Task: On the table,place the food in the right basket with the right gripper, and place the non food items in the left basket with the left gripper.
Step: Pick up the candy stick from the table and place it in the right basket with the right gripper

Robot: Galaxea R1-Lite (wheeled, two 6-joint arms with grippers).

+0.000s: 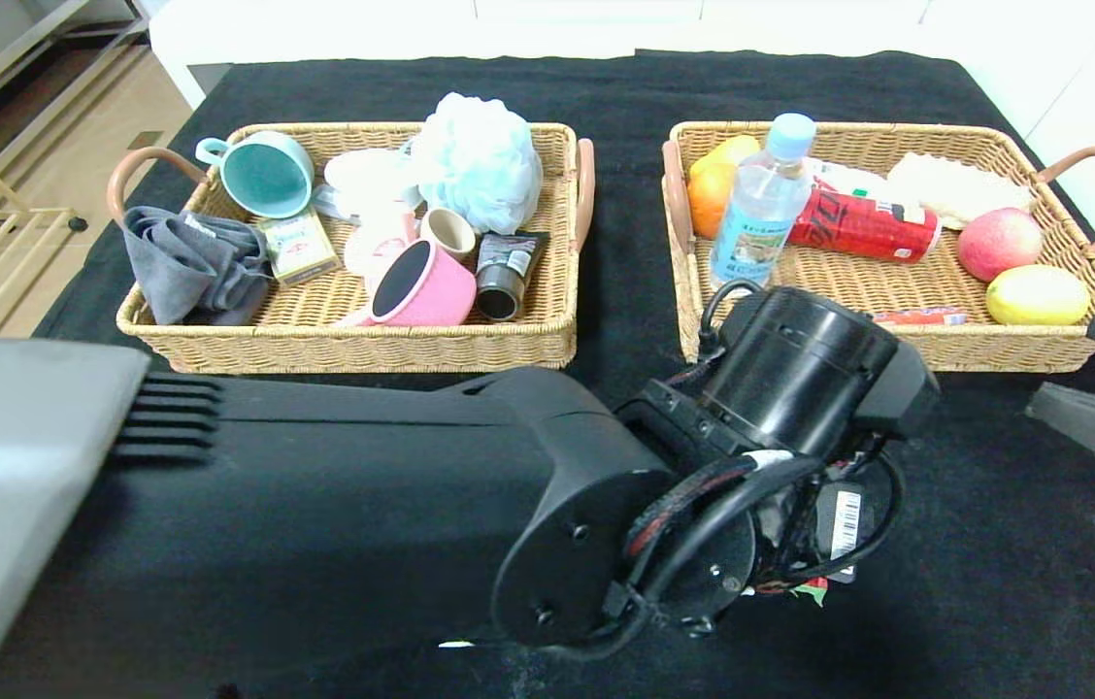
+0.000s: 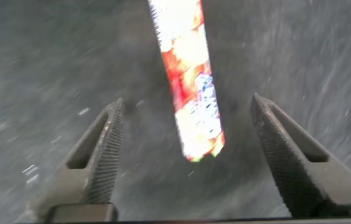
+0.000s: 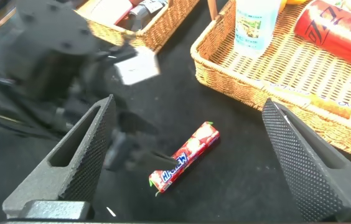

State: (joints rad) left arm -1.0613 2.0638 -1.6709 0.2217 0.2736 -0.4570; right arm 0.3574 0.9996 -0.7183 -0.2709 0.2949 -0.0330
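Two rectangular tan wicker baskets with brown loop handles sit side by side on the black-clothed surface (image 1: 994,602), a bare strip of cloth between them. The left basket (image 1: 217,354) holds one pink saucepan with a dark grey inside (image 1: 423,286) lying on its side, one small beige handled cup (image 1: 450,231), one teal mug (image 1: 266,173), one pale blue bath puff (image 1: 478,160), one grey folded cloth (image 1: 193,264), one small box and one dark tube. The right basket (image 1: 897,291) holds one clear bottle with a pale blue cap and label (image 1: 761,204) standing upright at its left end, one red can on its side (image 1: 863,225), one orange sausage stick (image 1: 918,316) along the near wall, one red apple, one yellow lemon and one orange fruit.

One long red Hi-Chew candy stick (image 3: 185,157) lies flat on the cloth in front of the right basket, apart from its near wall, with open cloth all round it.

The left arm reaches across the front of the surface toward the right, its wrist bent down. The left end effector (image 2: 185,146) hangs over the candy stick with its two fingers spread wide on either side, gripping nothing. The right end effector (image 3: 188,149) is also wide open and empty, pointed toward the same candy stick from off to the right; its arm shows only at the right edge of the head view.
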